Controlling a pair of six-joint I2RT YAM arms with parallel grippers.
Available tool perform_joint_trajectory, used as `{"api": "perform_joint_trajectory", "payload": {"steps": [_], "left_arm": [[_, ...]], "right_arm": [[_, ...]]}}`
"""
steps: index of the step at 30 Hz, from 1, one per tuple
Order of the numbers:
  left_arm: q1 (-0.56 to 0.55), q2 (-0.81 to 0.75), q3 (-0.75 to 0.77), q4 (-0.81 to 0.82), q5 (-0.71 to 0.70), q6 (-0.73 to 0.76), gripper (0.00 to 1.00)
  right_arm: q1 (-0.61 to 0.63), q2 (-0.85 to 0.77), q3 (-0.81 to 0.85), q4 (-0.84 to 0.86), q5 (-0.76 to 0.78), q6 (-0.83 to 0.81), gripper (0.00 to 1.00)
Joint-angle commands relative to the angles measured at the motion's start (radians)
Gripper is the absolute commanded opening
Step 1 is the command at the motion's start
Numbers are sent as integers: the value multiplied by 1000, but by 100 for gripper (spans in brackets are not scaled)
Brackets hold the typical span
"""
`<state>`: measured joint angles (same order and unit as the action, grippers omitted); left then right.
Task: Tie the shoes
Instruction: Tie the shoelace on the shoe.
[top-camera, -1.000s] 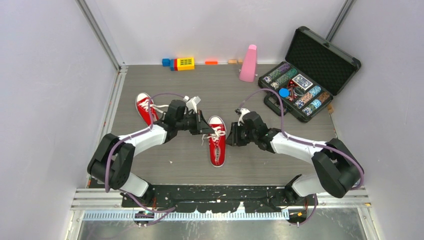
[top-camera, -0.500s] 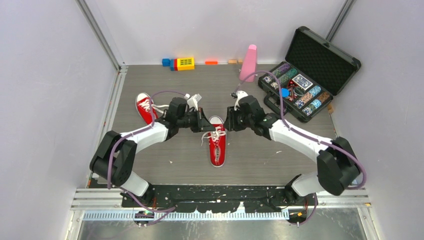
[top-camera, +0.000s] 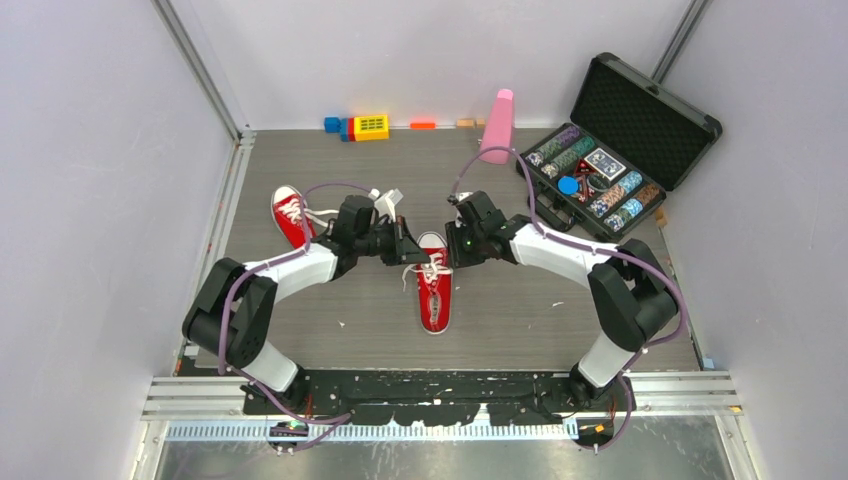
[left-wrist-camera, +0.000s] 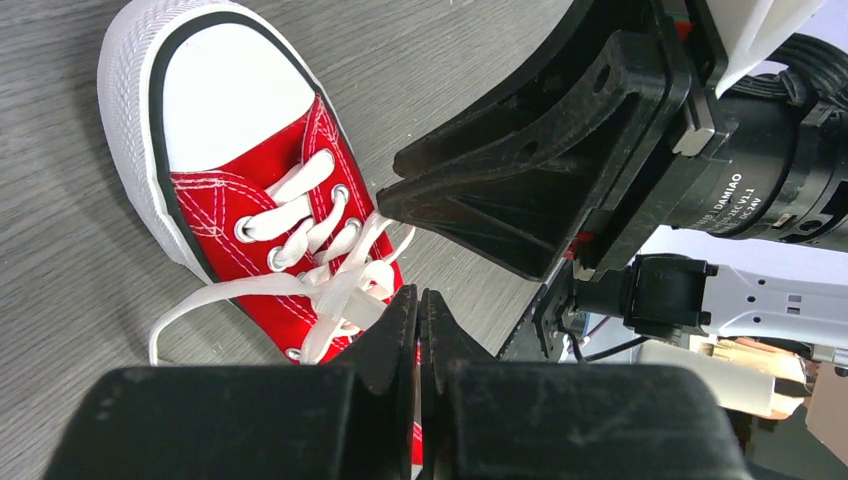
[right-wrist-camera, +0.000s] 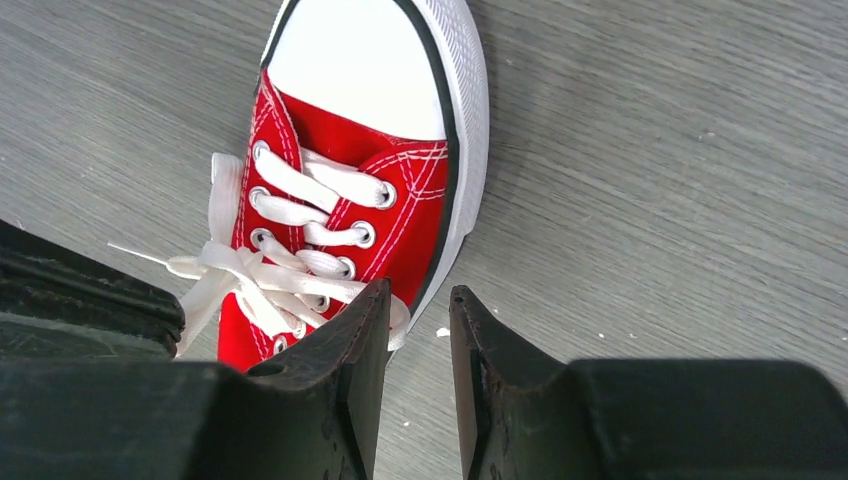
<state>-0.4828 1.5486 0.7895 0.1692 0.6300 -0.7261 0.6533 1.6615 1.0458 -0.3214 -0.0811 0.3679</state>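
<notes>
Grey wood-grain desk (top-camera: 300, 330), pale walls on three sides. Left gripper (left-wrist-camera: 418, 302) has its jaws pressed together at the loose white laces (left-wrist-camera: 335, 285) of the centre shoe (top-camera: 434, 295), any pinch on the lace not discernible. Right gripper (right-wrist-camera: 420, 300) has its jaws slightly parted and empty, just beside that shoe's right flank. The centre shoe's toe points to the far edge; the second shoe (top-camera: 289, 212) lies toward the left edge, and an open chip case (top-camera: 610, 170) sits at the far right corner.
</notes>
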Motion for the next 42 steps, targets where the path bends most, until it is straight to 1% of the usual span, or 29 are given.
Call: {"api": "perform_joint_trajectory", "payload": {"steps": [1, 4, 11, 23, 30, 35, 37, 38, 41, 42], "left_arm": [[6, -6, 39, 39, 23, 1, 0], [6, -7, 39, 36, 26, 1, 0], [6, -4, 40, 35, 32, -1, 0], [6, 5, 47, 36, 46, -6, 0], [6, 8, 51, 29, 44, -5, 0], [6, 10, 51, 29, 43, -6, 0], [6, 7, 51, 25, 43, -4, 0], [6, 7, 51, 23, 43, -4, 0], [6, 4, 49, 20, 42, -1, 0], [6, 1, 48, 17, 41, -1, 0]], "right_arm": [[0, -66, -35, 48, -45, 12, 35], [0, -91, -74, 69, -85, 23, 35], [1, -107, -106, 101, -136, 44, 35], [23, -48, -32, 81, -161, 26, 34], [44, -60, -28, 60, -174, 17, 33], [53, -57, -39, 39, -168, 16, 28], [56, -58, -44, 31, -159, 17, 24], [57, -62, -49, 31, -155, 17, 21], [58, -82, -62, 35, -148, 23, 6], [58, -91, -66, 34, -146, 26, 4]]}}
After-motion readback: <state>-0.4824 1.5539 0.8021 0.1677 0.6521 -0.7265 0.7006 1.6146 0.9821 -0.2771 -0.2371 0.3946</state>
